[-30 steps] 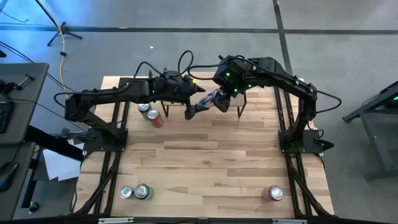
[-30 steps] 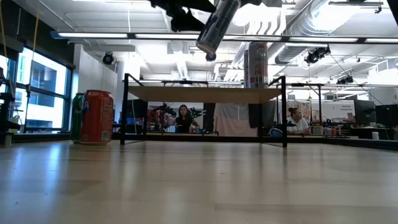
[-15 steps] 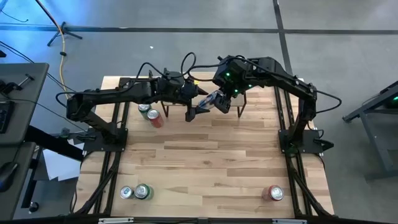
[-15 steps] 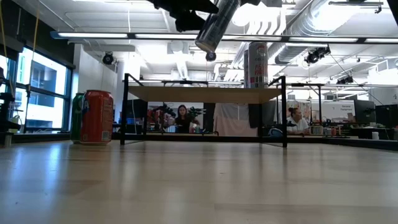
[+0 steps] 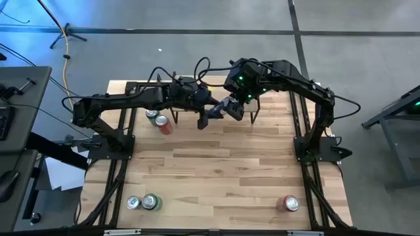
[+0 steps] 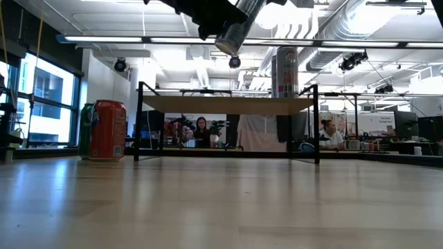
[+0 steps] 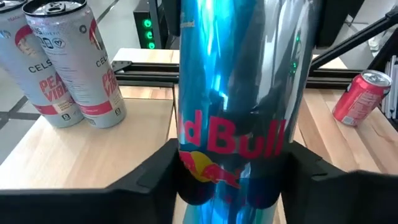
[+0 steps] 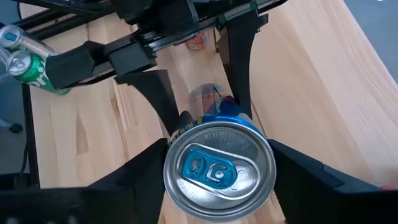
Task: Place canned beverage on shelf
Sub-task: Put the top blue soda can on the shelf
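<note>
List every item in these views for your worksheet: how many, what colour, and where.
blue can: 1, blue, in the air before the shelf, gripped by both arms
white cans: 2, white with red lettering, upright on the shelf
red cans: 2, red; one left of the shelf, one at the near right corner
green cans: 2, green; near left corner, and behind the red one
silver-topped can: 1, near left corner
shelf: 1, light wood, black legs, far middle
table: 1, wood
people: 2, seated behind
left gripper: 1, dark, fingers on the blue can
right gripper: 1, dark, same
</note>
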Robot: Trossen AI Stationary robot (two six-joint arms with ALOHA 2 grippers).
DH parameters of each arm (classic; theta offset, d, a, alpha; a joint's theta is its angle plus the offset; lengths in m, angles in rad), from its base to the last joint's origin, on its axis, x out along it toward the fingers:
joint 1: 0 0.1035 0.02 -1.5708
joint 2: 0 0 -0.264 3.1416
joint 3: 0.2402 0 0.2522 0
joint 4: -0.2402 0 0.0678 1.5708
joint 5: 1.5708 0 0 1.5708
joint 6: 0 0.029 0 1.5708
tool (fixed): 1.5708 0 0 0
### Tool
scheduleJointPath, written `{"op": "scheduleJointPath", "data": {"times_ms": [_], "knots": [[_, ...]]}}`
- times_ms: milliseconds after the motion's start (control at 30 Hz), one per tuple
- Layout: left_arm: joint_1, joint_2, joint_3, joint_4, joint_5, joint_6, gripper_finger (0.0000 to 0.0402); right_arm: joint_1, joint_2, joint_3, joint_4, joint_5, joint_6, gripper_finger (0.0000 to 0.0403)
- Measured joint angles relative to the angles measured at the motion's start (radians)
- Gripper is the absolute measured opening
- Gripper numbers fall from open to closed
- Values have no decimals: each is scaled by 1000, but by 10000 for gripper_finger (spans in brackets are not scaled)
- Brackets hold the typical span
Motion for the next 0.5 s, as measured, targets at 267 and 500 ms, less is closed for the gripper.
{"op": "scheduleJointPath", "data": {"times_ms": [267,500], "knots": [[38,-27,-1,-143,-79,6,147,-16,-12,1,-14,-18,0,331],[83,-79,-18,-174,-186,-54,147,-34,-62,2,-54,45,9,337]]}}
